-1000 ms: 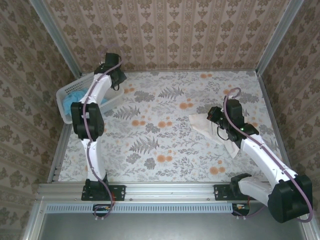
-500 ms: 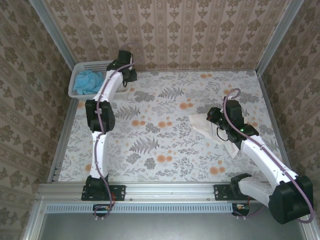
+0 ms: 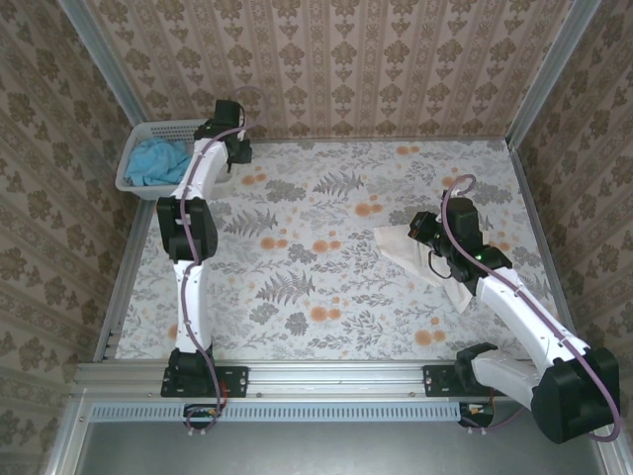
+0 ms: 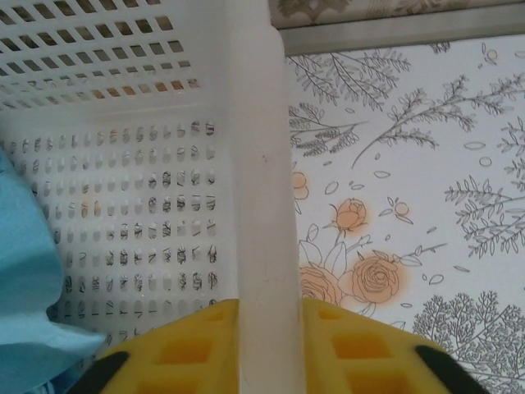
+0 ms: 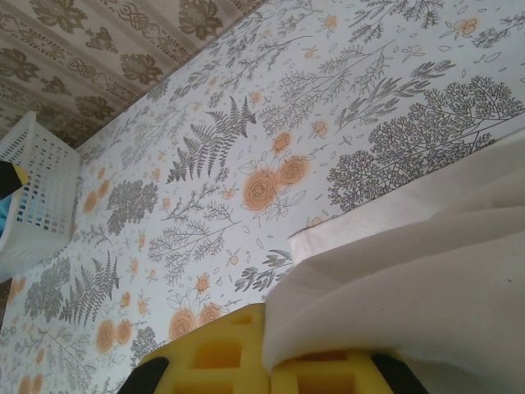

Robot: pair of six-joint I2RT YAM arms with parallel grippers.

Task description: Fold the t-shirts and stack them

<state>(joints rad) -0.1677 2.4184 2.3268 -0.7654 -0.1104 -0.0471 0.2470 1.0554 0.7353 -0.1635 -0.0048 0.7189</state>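
On the floral table (image 3: 326, 198), the cream-white t-shirt (image 3: 396, 244) lies at right, clamped in the right gripper (image 5: 267, 361) — the white basket (image 4: 148, 205), far left, holds the sky-blue t-shirt (image 3: 158, 161), the left gripper (image 4: 267, 336) straddling its rim, grip unclear.

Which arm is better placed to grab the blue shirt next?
Left, probably: the left gripper straddles the basket rim beside the blue shirt; the right gripper is across the table, shut on the cream shirt.
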